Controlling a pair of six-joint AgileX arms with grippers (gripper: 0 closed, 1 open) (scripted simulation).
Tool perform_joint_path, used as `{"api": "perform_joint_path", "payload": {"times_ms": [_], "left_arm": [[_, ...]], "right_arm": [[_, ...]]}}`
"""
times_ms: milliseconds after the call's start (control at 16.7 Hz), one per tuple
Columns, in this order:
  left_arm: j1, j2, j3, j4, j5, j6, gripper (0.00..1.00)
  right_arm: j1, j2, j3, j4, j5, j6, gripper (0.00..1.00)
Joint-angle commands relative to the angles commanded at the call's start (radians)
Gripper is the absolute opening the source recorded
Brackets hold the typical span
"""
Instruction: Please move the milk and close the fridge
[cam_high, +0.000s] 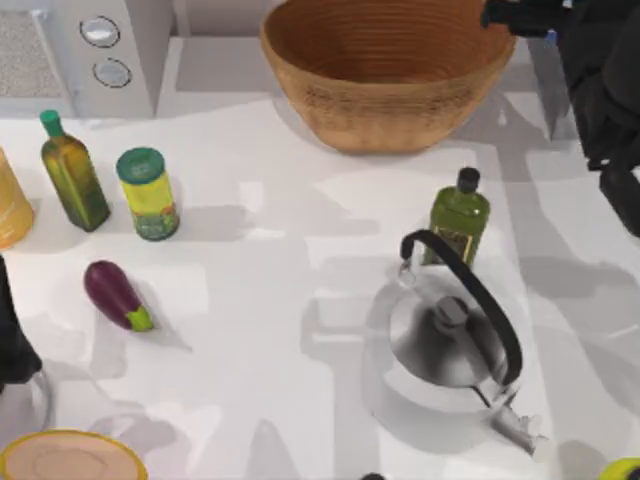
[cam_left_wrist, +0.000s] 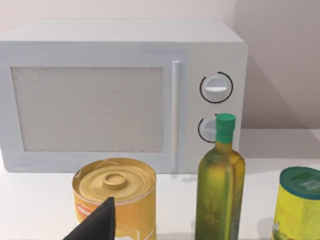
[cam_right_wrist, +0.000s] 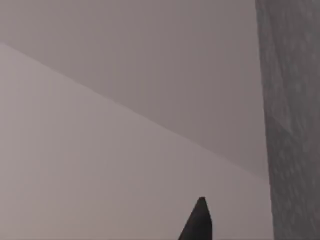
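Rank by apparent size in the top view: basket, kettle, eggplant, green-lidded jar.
Largest to smallest:
1. Basket
2. Kettle
3. Green-lidded jar and eggplant: they look about alike, too close to rank.

yellow can cut by left edge

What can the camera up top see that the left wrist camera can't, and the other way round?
Top view alone: the wicker basket, the silver kettle, the purple eggplant and a dark green bottle. Left wrist view alone: the microwave's whole front with its door and handle. Shared: that microwave's two knobs, the green-capped oil bottle, the green-lidded yellow jar and the yellow can.
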Motion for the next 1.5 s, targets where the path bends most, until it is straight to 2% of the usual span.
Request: {"api": "perform_joint_path", "payload": {"times_ms": [180,480,720,1140,1500], "left_arm": [[0.0,0.0,0.0,0.0,0.0,0.0,1.0],[0.0,0.0,0.0,0.0,0.0,0.0,1.0],[0.0,0.0,0.0,0.0,0.0,0.0,1.0],[0.0,0.0,0.0,0.0,0.0,0.0,1.0],[0.0,0.0,0.0,0.0,0.0,0.0,1.0]], "right_arm": [[-0.099,-0.071,-0.114,0.051,-0.094,-0.048,0.0],[-0.239,-0.211,-0.422,0.095,-0.236,-0.095,0.0],[-0.32,-0.304,-0.539,0.086,-0.307,-0.097,0.0],[-0.322,-0.292,-0.53,0.086,-0.315,-0.095,0.0],[-0.374,-0.055,-0.32,0.118,-0.397,-0.091,0.0]]}}
